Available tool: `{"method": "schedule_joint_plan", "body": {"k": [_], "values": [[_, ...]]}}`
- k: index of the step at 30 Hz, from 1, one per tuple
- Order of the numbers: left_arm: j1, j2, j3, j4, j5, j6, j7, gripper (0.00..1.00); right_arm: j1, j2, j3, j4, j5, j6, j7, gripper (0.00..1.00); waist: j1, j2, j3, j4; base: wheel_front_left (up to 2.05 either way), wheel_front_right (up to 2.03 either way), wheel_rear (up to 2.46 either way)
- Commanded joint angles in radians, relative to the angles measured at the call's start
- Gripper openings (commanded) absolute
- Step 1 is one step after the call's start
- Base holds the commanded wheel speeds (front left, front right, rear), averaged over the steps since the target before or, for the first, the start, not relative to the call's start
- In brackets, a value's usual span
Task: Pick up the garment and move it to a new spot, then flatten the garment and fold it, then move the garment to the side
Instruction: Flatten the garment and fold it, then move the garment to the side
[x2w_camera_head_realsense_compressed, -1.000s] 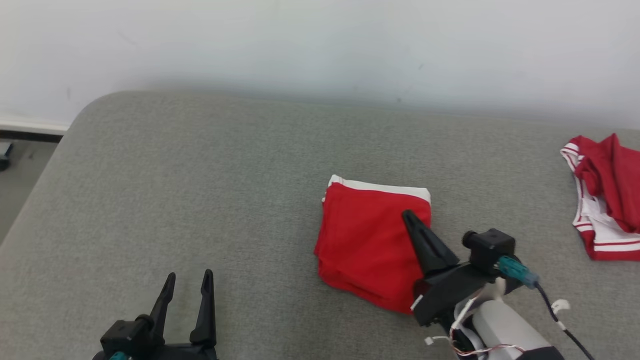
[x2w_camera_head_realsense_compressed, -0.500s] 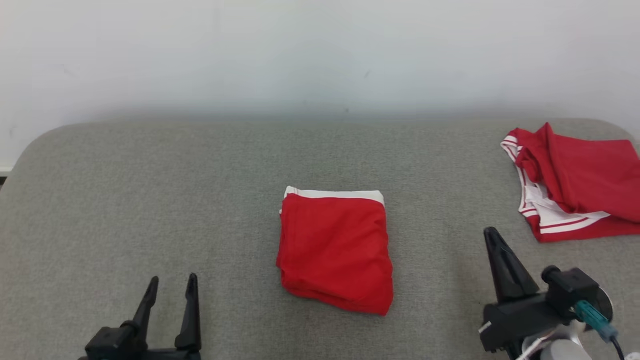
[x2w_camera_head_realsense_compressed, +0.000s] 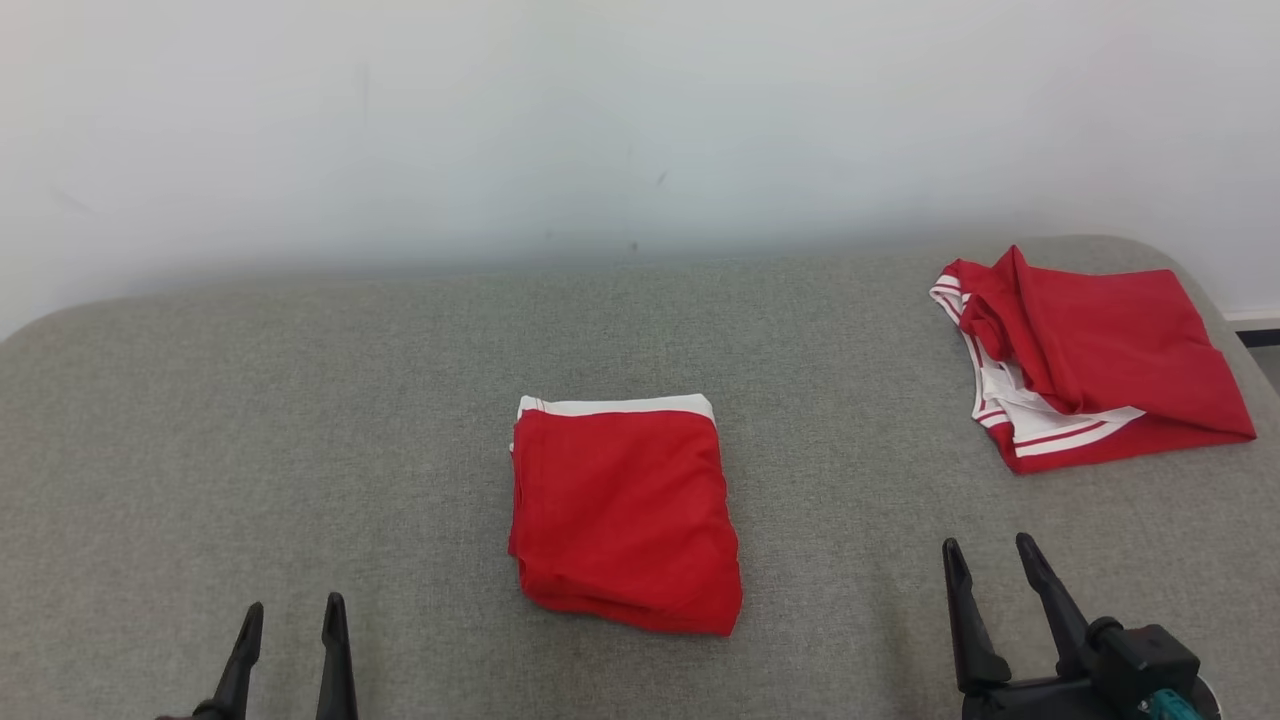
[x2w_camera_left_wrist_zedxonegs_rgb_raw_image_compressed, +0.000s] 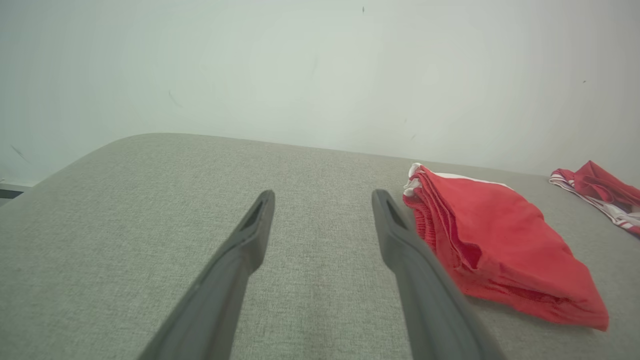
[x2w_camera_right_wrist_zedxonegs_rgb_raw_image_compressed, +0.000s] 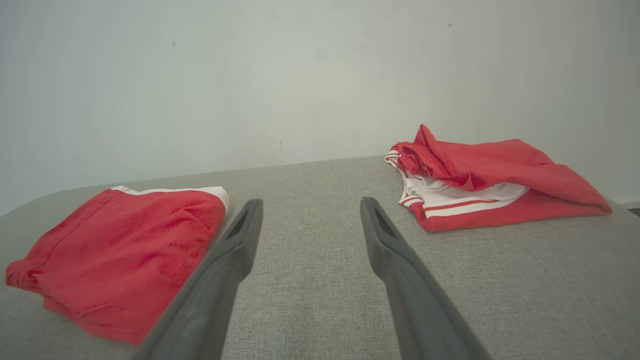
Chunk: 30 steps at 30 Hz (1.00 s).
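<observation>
Head view, left to right: left hand (x2w_camera_head_realsense_compressed: 292, 603) open and empty at the table's (x2w_camera_head_realsense_compressed: 300, 400) near-left edge, folded red garment (x2w_camera_head_realsense_compressed: 625, 520) mid-table, right hand (x2w_camera_head_realsense_compressed: 988, 542) open at near-right, a crumpled red garment (x2w_camera_head_realsense_compressed: 1090, 360) far-right. Looks soft, light, floppy, so I'd pinch the stacked near edge through all layers or it'll unfold.
</observation>
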Motion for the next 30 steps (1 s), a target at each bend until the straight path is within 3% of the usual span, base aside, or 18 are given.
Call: {"method": "schedule_joint_plan", "body": {"k": [1,14,30], "values": [[0.022,-0.006,0.006,-0.010,0.011,0.001,-0.002,1.00,0.015,0.009,-0.001,-0.005,-0.014,0.002,-0.001,1.00,0.0001,0.0000,-0.004,-0.004,0.00,0.00,0.00],[0.058,-0.017,-0.004,-0.044,0.080,0.001,-0.002,1.00,0.000,0.046,-0.015,0.027,-0.035,0.002,-0.001,1.00,0.0001,0.0000,-0.009,0.006,0.00,0.00,0.00],[0.069,-0.018,0.005,-0.047,0.087,0.001,-0.002,1.00,0.000,0.053,-0.023,0.039,-0.045,0.002,-0.001,1.00,0.0001,0.0000,-0.010,0.012,0.00,0.00,0.00]]}}
